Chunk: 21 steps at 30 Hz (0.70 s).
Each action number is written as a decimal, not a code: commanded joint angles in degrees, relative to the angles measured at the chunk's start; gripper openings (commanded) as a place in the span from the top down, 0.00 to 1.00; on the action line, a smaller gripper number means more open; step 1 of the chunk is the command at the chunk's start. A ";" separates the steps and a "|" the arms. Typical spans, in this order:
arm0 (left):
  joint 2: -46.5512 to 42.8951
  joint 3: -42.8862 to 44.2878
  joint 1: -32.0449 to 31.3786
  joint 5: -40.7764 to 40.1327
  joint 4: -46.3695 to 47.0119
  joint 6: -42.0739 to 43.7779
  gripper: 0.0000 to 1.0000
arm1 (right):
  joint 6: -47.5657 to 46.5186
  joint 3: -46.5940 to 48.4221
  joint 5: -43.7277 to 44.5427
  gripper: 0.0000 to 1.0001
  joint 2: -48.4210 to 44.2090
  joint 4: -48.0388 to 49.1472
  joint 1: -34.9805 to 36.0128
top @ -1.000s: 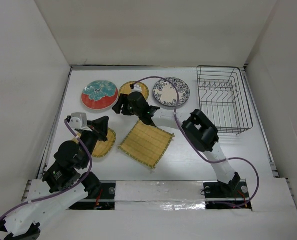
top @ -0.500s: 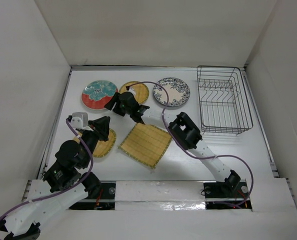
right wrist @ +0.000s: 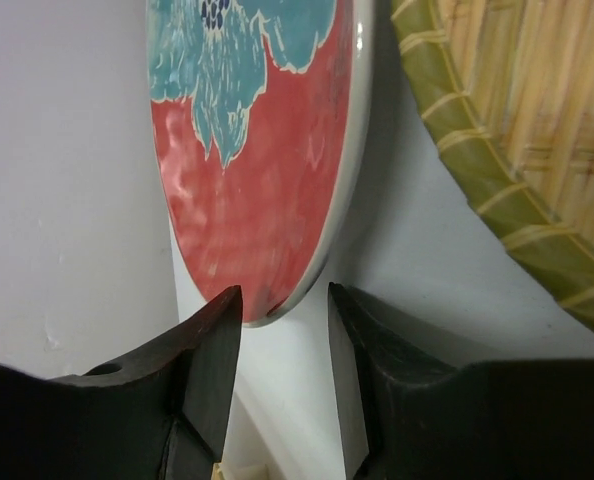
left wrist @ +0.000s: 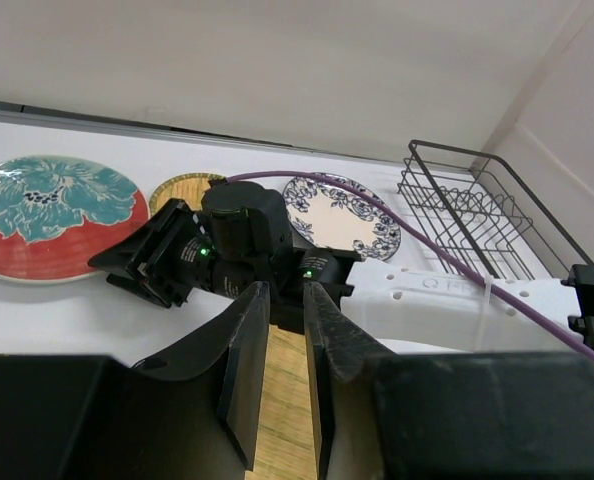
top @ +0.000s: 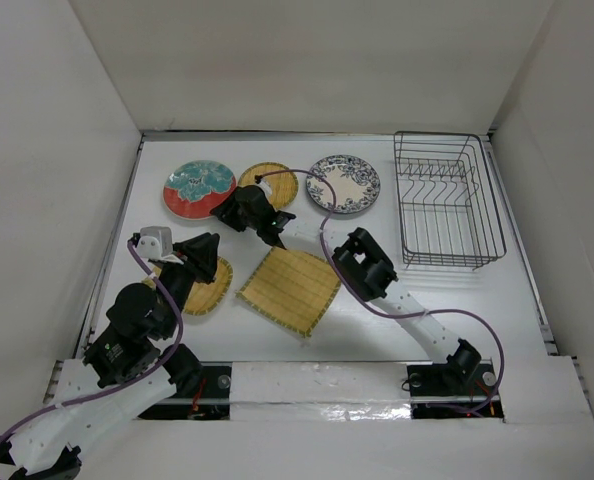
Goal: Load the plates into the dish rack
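Observation:
The teal-patterned red-edged plate (top: pixel 199 188) lies flat at the back left; it also shows in the right wrist view (right wrist: pixel 257 150) and the left wrist view (left wrist: pixel 47 210). My right gripper (top: pixel 223 216) is open at its near right rim; in the right wrist view (right wrist: pixel 284 305) the rim sits between the fingertips, untouched. A bamboo disc (top: pixel 273 180) lies beside it. The floral plate (top: pixel 344 183), square mat (top: pixel 290 288) and black dish rack (top: pixel 447 198) lie to the right. My left gripper (top: pixel 207 256) hovers over the second disc (top: pixel 209 288), jaws a narrow gap apart and empty (left wrist: pixel 285 295).
The rack holds no plates. White walls close in the table on the left, back and right. The right arm's white links (top: pixel 377 275) reach across the middle, over the mat's far corner. A purple cable (left wrist: pixel 407 240) loops over the floral plate.
My right gripper has moved left from over the bamboo disc to the teal plate's rim. The left arm has barely moved. No plate has shifted.

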 commanded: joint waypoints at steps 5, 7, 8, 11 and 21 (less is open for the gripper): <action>0.37 1.24 0.25 0.59 2.02 0.87 0.81 | 0.84 1.89 3.45 0.70 1.44 0.08 -0.36; 0.63 1.15 0.25 -0.20 2.02 1.04 0.81 | 0.67 3.29 3.53 0.74 1.96 -0.79 -0.89; 0.63 1.15 0.25 -0.29 1.94 0.96 0.81 | 0.58 3.73 3.71 0.75 2.31 -0.80 -0.89; 0.20 1.15 0.25 1.02 2.55 1.22 0.80 | -0.39 2.43 4.15 0.82 1.97 0.60 -0.89; 0.11 0.89 0.25 1.46 2.38 1.31 0.78 | -8.72 -16.10 8.89 1.00 -7.96 15.54 1.22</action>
